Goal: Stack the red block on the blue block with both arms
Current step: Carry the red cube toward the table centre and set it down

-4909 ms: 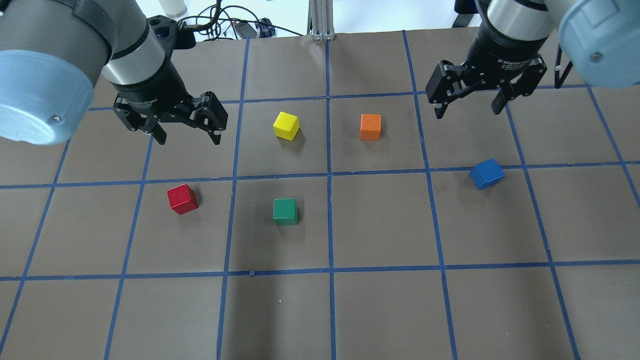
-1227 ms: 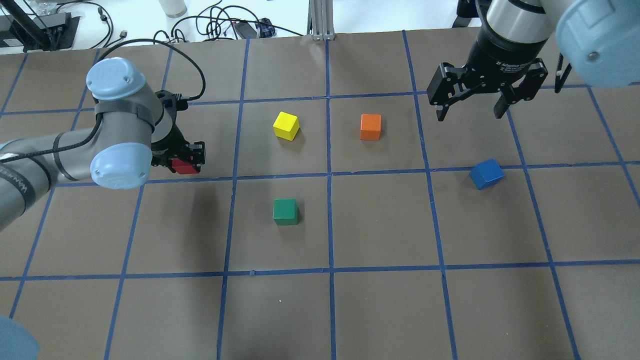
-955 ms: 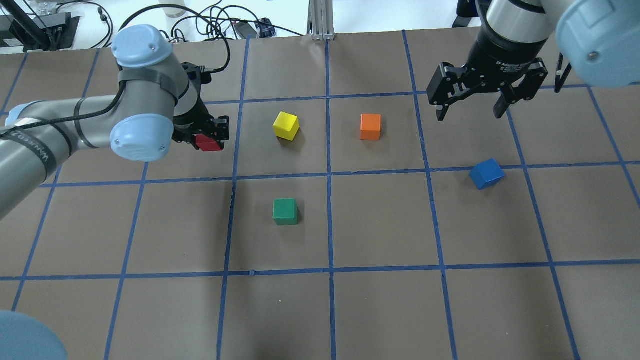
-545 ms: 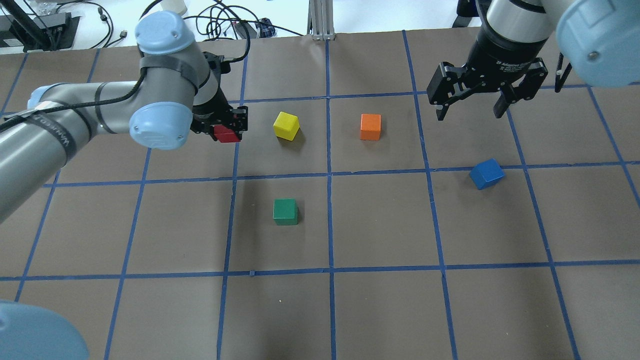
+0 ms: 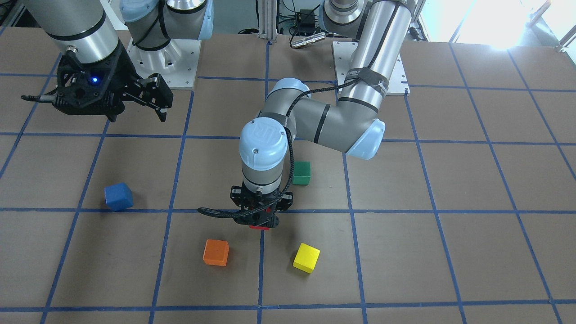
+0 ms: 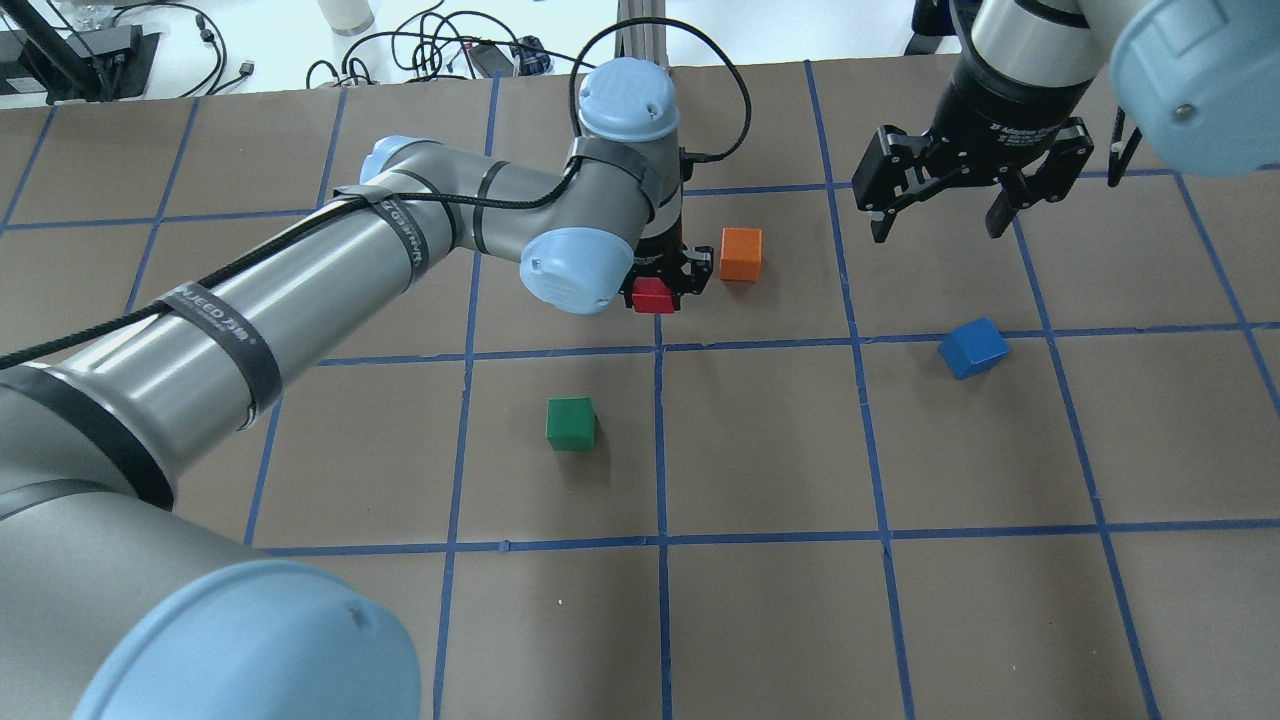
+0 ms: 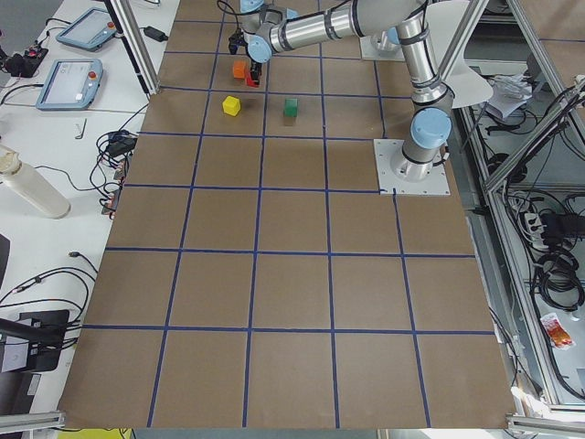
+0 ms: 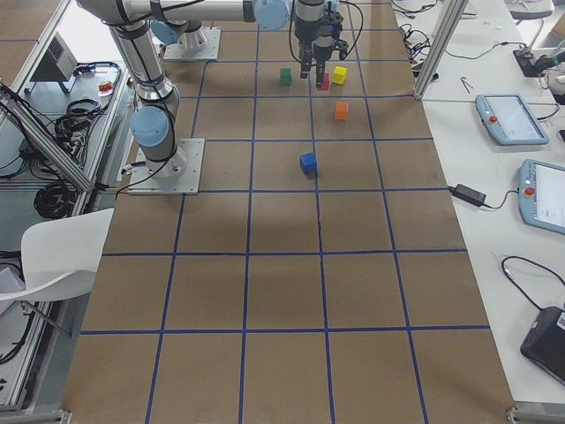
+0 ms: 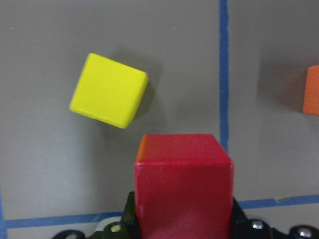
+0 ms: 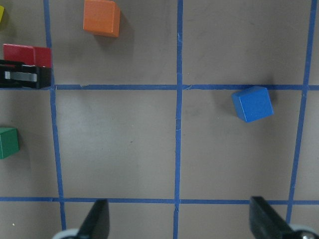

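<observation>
Brown taped-grid table [image 6: 900,620]. Left gripper [image 6: 668,288] is clamped on the red block [image 6: 653,297], holding it off the surface, with the orange cube [image 6: 741,253] near, right of its fingers. Right gripper [image 6: 938,212] is spread wide and empty. Blue block [image 6: 973,347] lies on the table below its fingertips, well apart.

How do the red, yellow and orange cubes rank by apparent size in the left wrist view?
Largest: matte red cube, though it is nearest the lens, which inflates it.
Next: matte yellow cube.
Smallest showing: matte orange cube, cropped by the frame edge, so its rank against yellow is unsure.
</observation>
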`<state>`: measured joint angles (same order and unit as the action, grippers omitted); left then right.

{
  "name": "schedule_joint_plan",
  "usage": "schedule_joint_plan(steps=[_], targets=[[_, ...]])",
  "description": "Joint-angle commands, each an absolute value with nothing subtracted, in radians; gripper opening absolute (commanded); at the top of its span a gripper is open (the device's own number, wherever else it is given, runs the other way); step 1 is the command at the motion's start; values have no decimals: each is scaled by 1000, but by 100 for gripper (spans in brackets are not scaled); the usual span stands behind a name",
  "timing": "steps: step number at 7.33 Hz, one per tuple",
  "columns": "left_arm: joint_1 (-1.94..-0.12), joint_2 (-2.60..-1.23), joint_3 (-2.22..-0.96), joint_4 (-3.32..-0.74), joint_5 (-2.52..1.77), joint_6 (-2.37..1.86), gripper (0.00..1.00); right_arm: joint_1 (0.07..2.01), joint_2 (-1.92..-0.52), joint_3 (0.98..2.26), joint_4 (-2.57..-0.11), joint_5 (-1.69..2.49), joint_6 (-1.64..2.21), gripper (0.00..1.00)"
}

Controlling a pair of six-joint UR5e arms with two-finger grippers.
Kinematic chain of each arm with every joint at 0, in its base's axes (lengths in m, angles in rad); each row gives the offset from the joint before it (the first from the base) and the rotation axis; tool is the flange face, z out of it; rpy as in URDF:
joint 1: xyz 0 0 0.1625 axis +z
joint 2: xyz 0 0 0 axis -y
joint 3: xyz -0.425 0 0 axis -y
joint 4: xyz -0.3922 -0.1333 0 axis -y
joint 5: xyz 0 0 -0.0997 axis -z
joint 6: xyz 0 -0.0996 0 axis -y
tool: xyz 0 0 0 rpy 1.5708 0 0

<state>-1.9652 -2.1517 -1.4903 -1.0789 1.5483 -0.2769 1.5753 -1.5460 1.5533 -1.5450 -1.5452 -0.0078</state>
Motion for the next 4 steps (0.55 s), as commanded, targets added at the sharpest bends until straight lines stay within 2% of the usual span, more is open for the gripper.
schedule_joint_plan(steps=[1,2,3,4], targets=[[-1996,-2166,-1488,-1100,1537,-291,1,1575,-1545,1552,-1546,-1546,-8,100],[-1996,-2175,-1502,-1100,1540,-290,6,1575,-1545,1552,-1546,-1546,-8,100],[-1996,-2181,-1506,-1100,1551,-290,28,1575,-1545,1551,-1546,-1546,-9,100],[-1996,-2184,-1506,-1100,1551,-290,76,1575,-1545,1551,-1546,-1546,-9,100]])
